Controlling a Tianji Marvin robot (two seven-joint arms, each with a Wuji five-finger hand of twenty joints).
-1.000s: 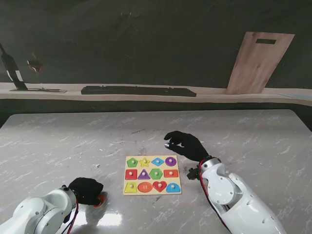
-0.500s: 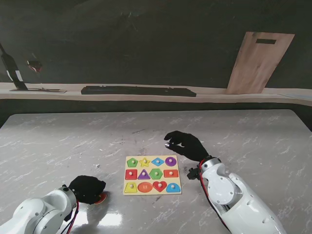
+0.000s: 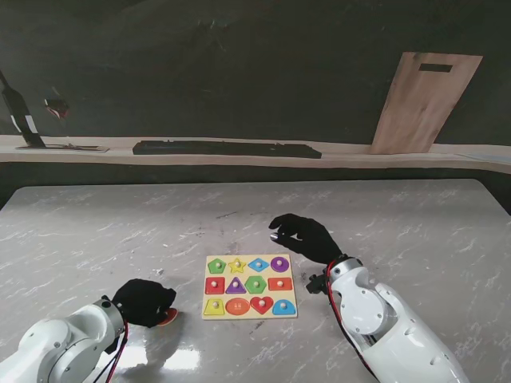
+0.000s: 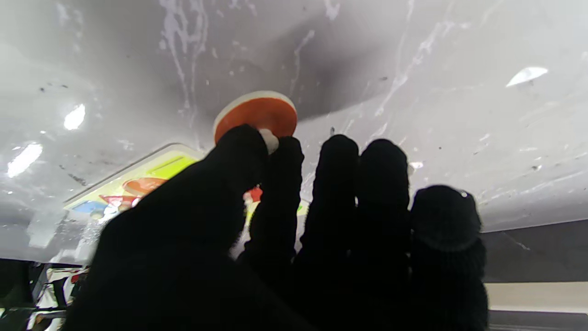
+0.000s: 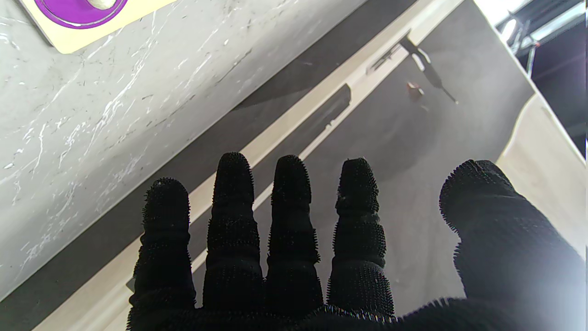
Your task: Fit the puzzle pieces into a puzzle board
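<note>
Stand view: left hand (image 3: pixel 144 302) pinching one orange piece (image 3: pixel 167 317); right hand (image 3: pixel 307 237) spread, empty.

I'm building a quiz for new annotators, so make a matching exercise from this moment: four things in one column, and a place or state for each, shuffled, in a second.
Things:
1. left robot hand
2. right robot hand
3. puzzle board
4. purple piece

Places or states:
A. flat on the table between the two arms
B. seated in the board's far right corner
C. fingers pinched on the knob of an orange round piece
D. fingers spread, holding nothing, beyond the board's far right corner

Pairs: 1-C, 2-D, 3-A, 4-B
</note>
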